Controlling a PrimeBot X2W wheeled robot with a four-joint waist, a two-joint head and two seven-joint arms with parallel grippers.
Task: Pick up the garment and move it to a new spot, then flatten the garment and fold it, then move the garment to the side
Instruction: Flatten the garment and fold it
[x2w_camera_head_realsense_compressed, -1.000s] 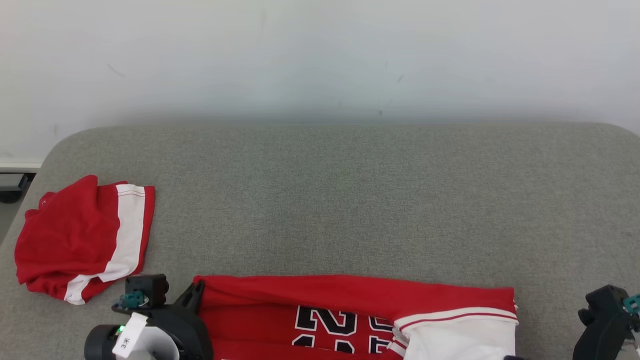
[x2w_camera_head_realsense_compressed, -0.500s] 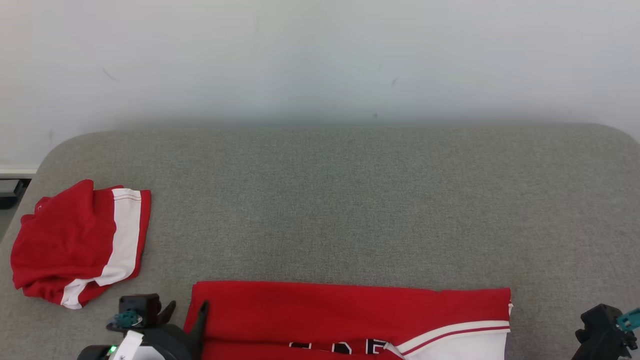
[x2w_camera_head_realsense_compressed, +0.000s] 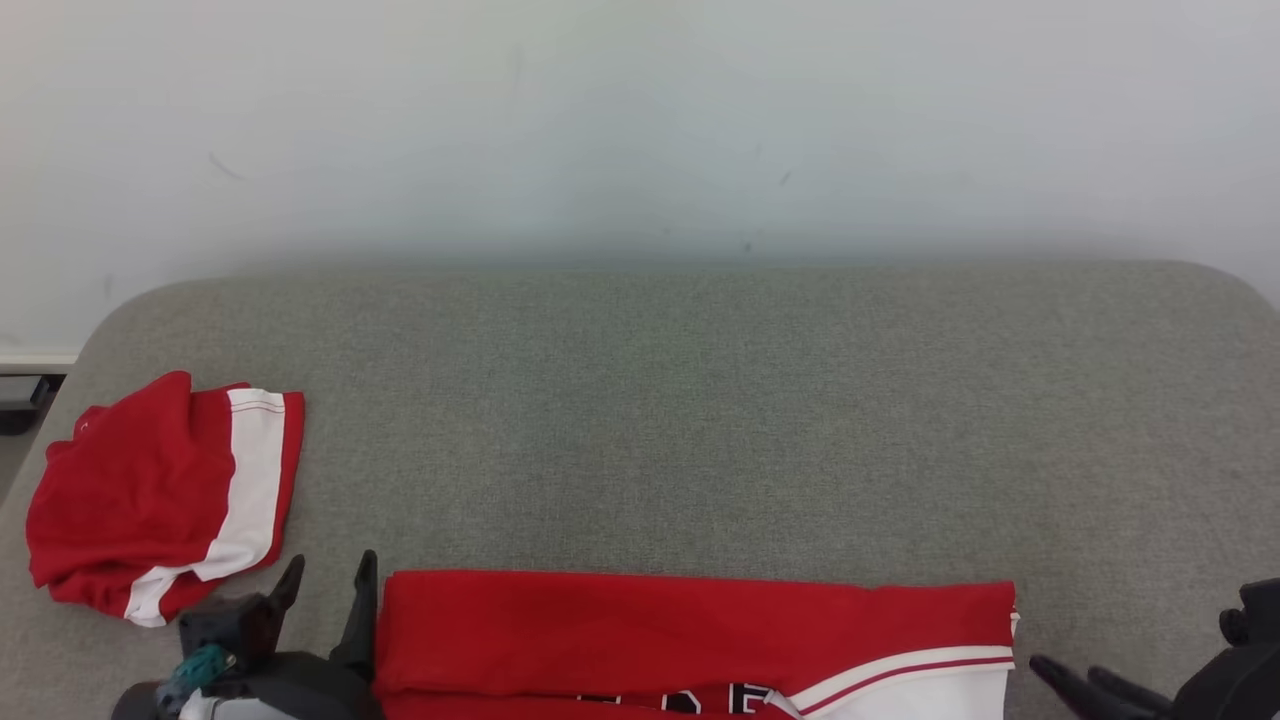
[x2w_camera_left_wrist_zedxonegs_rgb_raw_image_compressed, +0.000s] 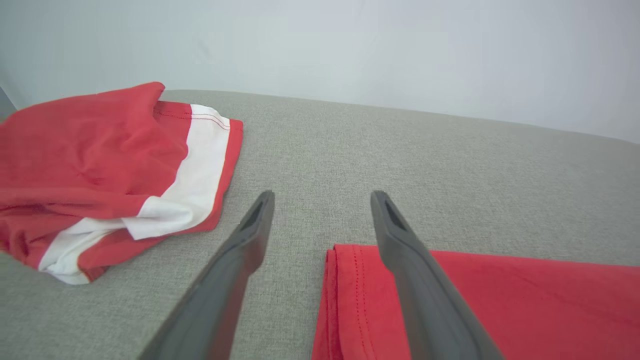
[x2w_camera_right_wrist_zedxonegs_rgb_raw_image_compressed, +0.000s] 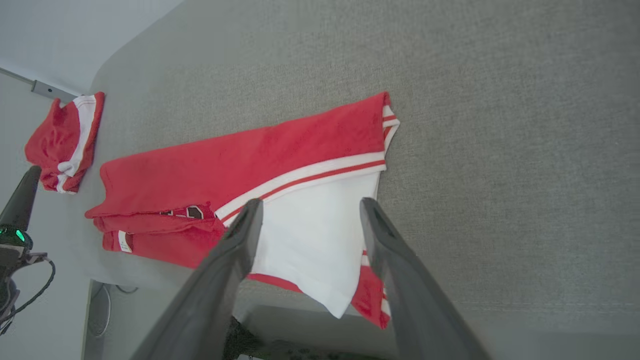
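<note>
The garment (x2w_camera_head_realsense_compressed: 690, 635), a red and white jersey, lies folded in a long band at the near edge of the grey padded surface (x2w_camera_head_realsense_compressed: 700, 400). My left gripper (x2w_camera_head_realsense_compressed: 330, 578) stands open at its left end. In the left wrist view, the left gripper (x2w_camera_left_wrist_zedxonegs_rgb_raw_image_compressed: 321, 195) has one finger over the garment's (x2w_camera_left_wrist_zedxonegs_rgb_raw_image_compressed: 500, 300) corner and the other over bare padding, holding nothing. My right gripper (x2w_camera_head_realsense_compressed: 1065, 668) is open just off the garment's right end. From the right wrist the right gripper (x2w_camera_right_wrist_zedxonegs_rgb_raw_image_compressed: 310, 202) hovers above the garment's (x2w_camera_right_wrist_zedxonegs_rgb_raw_image_compressed: 250, 155) white part, which hangs over the front edge.
A second red and white garment (x2w_camera_head_realsense_compressed: 150, 490) lies bunched at the surface's left end, also in the left wrist view as the bunched garment (x2w_camera_left_wrist_zedxonegs_rgb_raw_image_compressed: 100, 165). A white wall (x2w_camera_head_realsense_compressed: 640, 120) stands behind. Bare padding stretches back and right of the folded jersey.
Both grippers went from shut to open and let go of the garment. Its top layer settled flat, covering most of the printed number. The left fingers now point up beside its left edge.
</note>
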